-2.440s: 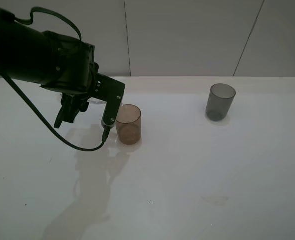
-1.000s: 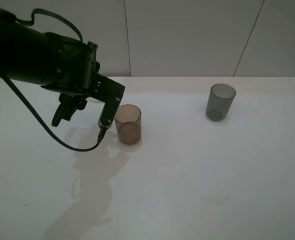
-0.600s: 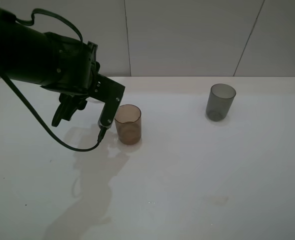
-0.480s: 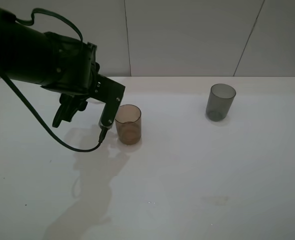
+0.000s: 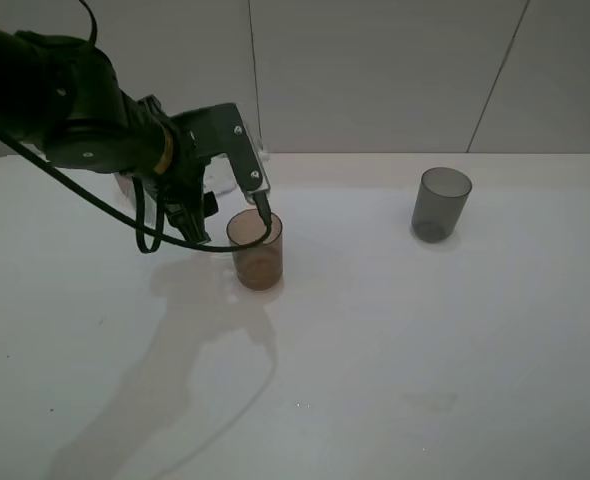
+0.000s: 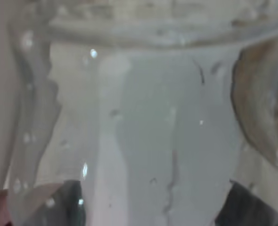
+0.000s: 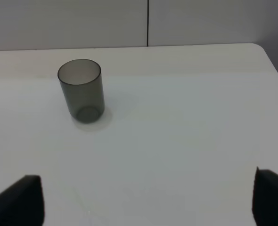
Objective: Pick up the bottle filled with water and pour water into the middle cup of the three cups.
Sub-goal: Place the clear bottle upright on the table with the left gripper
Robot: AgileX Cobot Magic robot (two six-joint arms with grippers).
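The left gripper [image 5: 223, 190] is clamped on the bottle [image 6: 143, 117], held off the table close by the rim of the middle cup [image 5: 255, 250], on its left. The dark arm hides most of the bottle from above. A grey cup [image 5: 441, 203] stands upright well to the middle cup's right. The right gripper [image 7: 146, 202] has its jaws wide and holds nothing.

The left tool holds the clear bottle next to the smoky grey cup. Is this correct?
No. The left tool holds the clear bottle next to the amber-brown cup; the smoky grey cup stands apart, to the right. The exterior high view shows this.
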